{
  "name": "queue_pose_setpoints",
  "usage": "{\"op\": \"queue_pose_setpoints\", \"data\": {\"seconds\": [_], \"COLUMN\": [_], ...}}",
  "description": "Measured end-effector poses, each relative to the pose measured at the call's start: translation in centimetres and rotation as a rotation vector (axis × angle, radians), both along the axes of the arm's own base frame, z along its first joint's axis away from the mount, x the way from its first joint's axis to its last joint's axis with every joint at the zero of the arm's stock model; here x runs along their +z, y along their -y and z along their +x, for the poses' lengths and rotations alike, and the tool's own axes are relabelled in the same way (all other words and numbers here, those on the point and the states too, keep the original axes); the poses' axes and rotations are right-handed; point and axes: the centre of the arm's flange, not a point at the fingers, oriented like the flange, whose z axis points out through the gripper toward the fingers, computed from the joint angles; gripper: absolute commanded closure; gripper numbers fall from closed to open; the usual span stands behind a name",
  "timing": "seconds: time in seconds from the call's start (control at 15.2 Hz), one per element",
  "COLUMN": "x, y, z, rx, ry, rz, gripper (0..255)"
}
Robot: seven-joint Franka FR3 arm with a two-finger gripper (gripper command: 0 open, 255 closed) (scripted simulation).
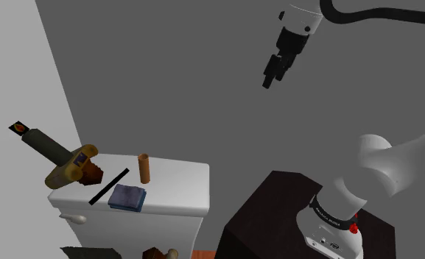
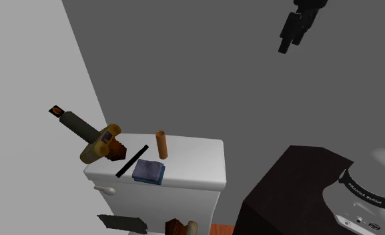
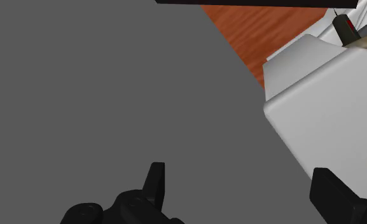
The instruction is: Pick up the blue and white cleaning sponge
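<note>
Your end effector (image 1: 269, 77) hangs high before the grey wall, fingers (image 3: 155, 181) spread and empty, well apart from the blue sponge (image 1: 126, 197). The sponge lies flat at the near edge of the white toilet tank (image 1: 181, 187), just beside a black strip (image 1: 108, 186), with a brown cylinder (image 1: 144, 168) farther back, so coming down from above looks cleanest.

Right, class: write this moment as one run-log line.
phase: pre-approach | gripper: high up, jaws open, empty | blue sponge: flat on white tank, untouched, beside brown cylinder

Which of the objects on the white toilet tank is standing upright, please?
The small brown cylinder: it stands on end, whereas the flat blue sponge and the thin black stick beside it lie flat.
</note>
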Motion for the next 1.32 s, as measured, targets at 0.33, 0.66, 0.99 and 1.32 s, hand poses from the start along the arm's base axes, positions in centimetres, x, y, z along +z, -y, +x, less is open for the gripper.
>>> {"op": "queue_pose_setpoints", "data": {"seconds": [0.33,0.66,0.99,1.32], "x": [-1.8,-4.8,-8.3,-11.7], "y": [-3.4,-9.4,-15.1,-20.6], "z": [1.9,4.9,7.3,9.8], "rx": [0.026,0.069,0.112,0.155], "ry": [-0.015,-0.039,-0.063,-0.087], "rz": [-0.027,-0.07,-0.115,-0.158], "gripper": [0,0,0,0]}}
